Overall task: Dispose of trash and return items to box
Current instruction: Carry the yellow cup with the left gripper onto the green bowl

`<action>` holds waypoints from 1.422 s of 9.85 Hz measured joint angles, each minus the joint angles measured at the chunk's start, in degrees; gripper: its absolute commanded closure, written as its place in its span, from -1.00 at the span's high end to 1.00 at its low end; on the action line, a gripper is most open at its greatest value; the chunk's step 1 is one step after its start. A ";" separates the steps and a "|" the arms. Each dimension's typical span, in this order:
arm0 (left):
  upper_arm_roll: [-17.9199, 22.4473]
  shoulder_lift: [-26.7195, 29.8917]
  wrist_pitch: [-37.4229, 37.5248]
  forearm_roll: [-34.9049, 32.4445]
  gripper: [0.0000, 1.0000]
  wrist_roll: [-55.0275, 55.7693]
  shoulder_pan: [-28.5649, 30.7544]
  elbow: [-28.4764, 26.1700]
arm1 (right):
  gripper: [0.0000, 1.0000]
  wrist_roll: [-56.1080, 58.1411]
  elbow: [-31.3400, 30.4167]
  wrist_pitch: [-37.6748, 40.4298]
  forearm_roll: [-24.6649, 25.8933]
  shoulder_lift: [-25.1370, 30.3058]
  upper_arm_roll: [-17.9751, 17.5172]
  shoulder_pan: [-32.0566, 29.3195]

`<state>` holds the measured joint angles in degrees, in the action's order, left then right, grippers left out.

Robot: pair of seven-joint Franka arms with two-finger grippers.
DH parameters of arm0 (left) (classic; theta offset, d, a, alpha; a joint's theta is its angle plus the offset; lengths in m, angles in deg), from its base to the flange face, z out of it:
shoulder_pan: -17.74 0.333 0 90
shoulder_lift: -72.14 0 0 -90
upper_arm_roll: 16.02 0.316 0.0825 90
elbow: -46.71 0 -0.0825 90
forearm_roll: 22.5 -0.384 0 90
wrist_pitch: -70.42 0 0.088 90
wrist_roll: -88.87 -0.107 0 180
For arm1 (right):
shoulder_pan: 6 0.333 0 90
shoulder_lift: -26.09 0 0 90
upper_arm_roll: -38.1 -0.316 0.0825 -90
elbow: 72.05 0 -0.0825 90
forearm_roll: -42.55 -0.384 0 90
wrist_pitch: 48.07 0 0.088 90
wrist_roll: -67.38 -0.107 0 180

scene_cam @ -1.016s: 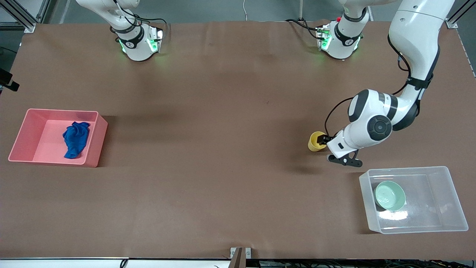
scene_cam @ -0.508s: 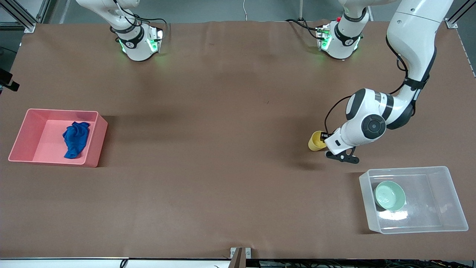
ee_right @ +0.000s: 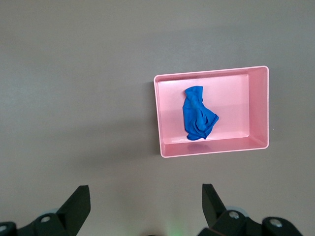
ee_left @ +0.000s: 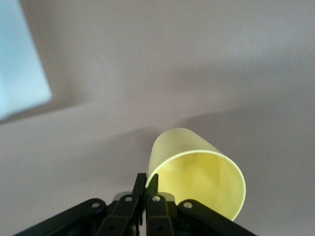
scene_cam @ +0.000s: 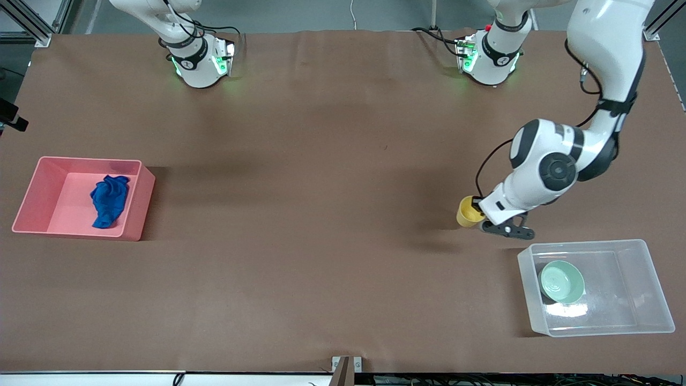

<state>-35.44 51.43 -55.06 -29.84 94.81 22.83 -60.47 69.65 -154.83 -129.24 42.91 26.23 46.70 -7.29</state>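
Mid-left of the front view: wrinkled royal-blue cloth wad [scene_cam: 109, 200] inside pink bin [scene_cam: 32, 199]. Right gripper [ee_right: 142, 206] spread wide, high over that bin, waiting. Right of centre: yellow cup [scene_cam: 468, 213], tilted, rim pinched by left gripper [scene_cam: 481, 213]. Lower right: mint-green bowl [scene_cam: 561, 282] in clear box [scene_cam: 651, 279].

I am looking out over a brown table [scene_cam: 300, 214], and a pink bin [scene_cam: 140, 209] is sitting on it at about nine o'clock from the table's middle, upright and open-topped. A small metal bracket [scene_cam: 346, 364] is sitting at the table's six o'clock edge.
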 measured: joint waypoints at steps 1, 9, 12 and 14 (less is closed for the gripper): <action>0.03 0.46 5.08 0.00 -1.00 0.00 0.51 5.75 | 1.00 0.00 -0.01 0.00 0.00 0.00 0.00 0.00; 0.58 -15.87 11.33 0.00 -1.00 -15.18 10.93 31.15 | 1.00 0.00 -0.06 0.01 0.00 0.00 0.02 -0.03; 2.80 -18.73 7.40 -0.01 -1.00 -17.93 11.99 33.15 | 1.00 0.00 -0.06 0.01 0.00 0.00 0.02 -0.04; 4.70 -19.32 5.76 -0.01 -1.00 -19.48 12.02 33.52 | 1.00 0.00 -0.07 0.01 0.00 0.00 0.01 -0.03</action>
<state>-30.74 32.11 -49.30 -29.85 75.33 34.85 -26.95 69.65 -154.90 -129.23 42.92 26.23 46.72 -7.32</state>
